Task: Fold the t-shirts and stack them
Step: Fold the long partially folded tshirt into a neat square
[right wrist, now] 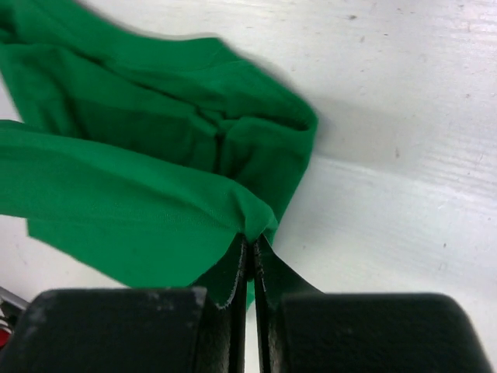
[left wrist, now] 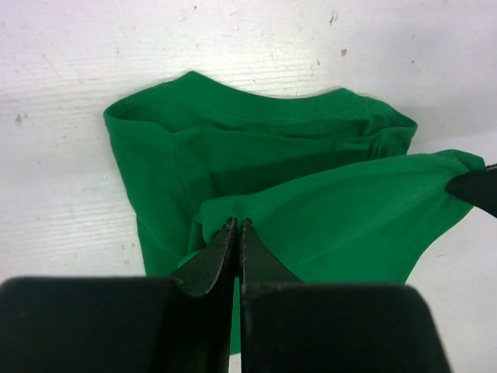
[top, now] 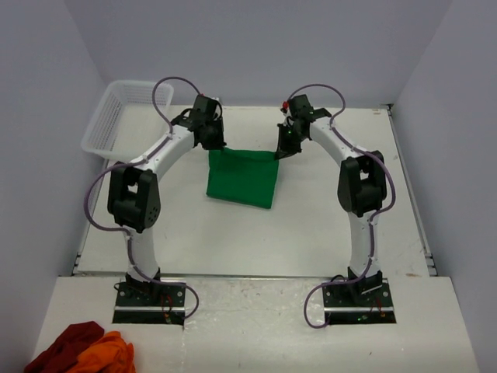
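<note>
I see left tool point(left wrist: 237, 227) and right tool point(right wrist: 250, 242) each clamped on a green t-shirt point(top: 242, 177) corner. The cloth looks light and limp, sagging between them. I'd say corners are the right hold.

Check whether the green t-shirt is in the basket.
No, the green t-shirt lies on the table, apart from the basket.

— How does the robot stand?
— The left arm point(top: 138, 194) and right arm point(top: 362, 186) reach toward the far edge, elbows bowed outward, wrists turned inward.
— And their ends?
— The left gripper point(left wrist: 238, 225) and right gripper point(right wrist: 250, 239) sit apart, jaws pressed closed, each pinching a shirt point(top: 242, 177) corner.
</note>
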